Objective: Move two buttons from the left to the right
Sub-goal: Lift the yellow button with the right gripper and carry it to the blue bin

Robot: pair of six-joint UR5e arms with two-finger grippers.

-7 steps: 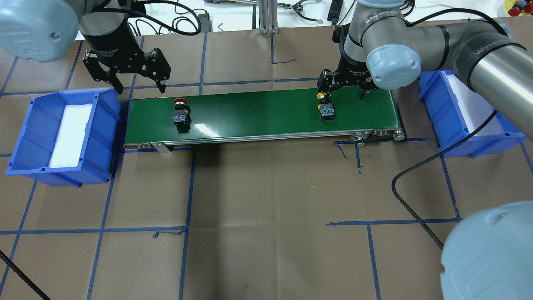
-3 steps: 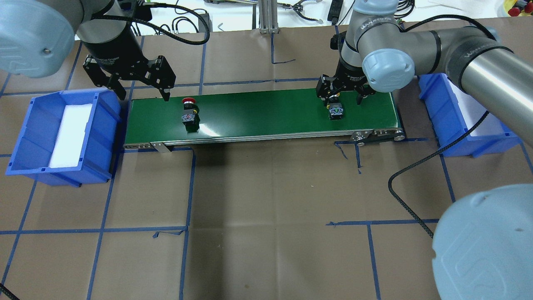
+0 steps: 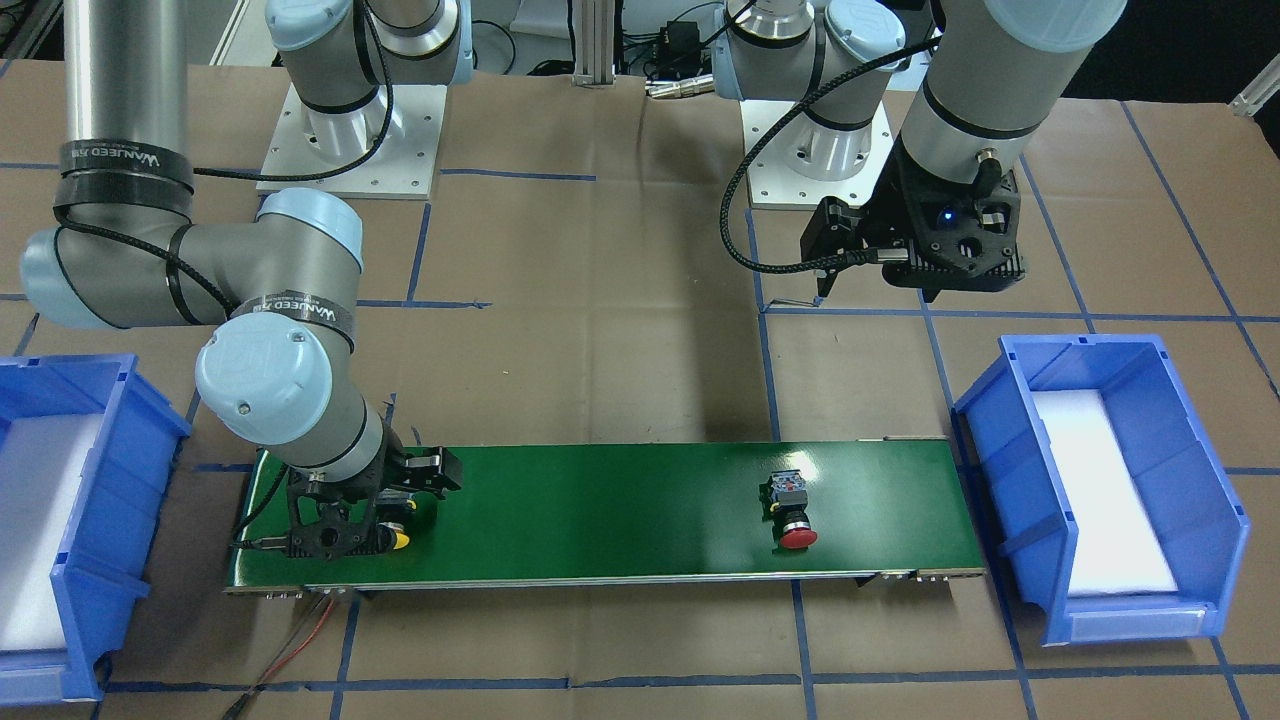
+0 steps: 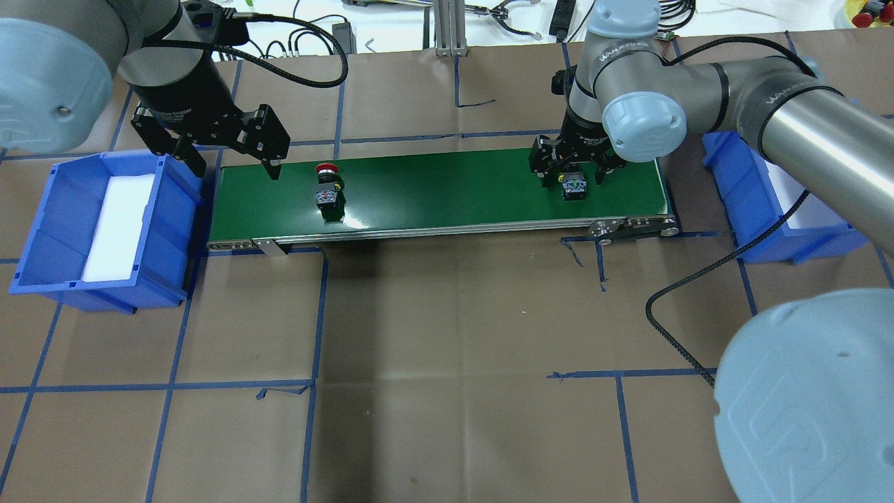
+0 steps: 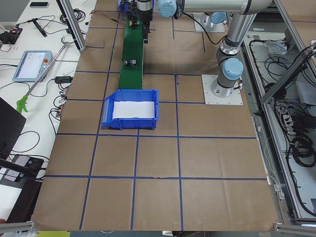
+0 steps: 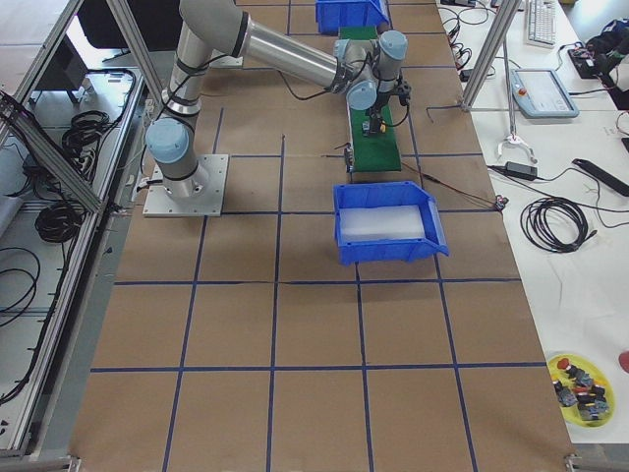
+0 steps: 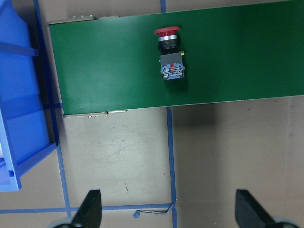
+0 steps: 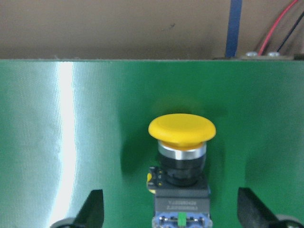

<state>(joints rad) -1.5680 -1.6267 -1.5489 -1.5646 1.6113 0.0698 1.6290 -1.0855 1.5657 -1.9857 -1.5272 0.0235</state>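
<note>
Two buttons lie on their sides on the green belt (image 4: 447, 188), caps toward its far edge. The yellow button (image 8: 182, 142) rests near the belt's right end, squarely between the fingers (image 8: 92, 209) of the right gripper (image 4: 573, 178), which are spread wide with a clear gap on each side and grip nothing. The red button (image 4: 328, 188) lies toward the left end. The left gripper (image 4: 236, 169) hangs wide apart and empty high over the bare table on the belt's near side, not around the red button.
</note>
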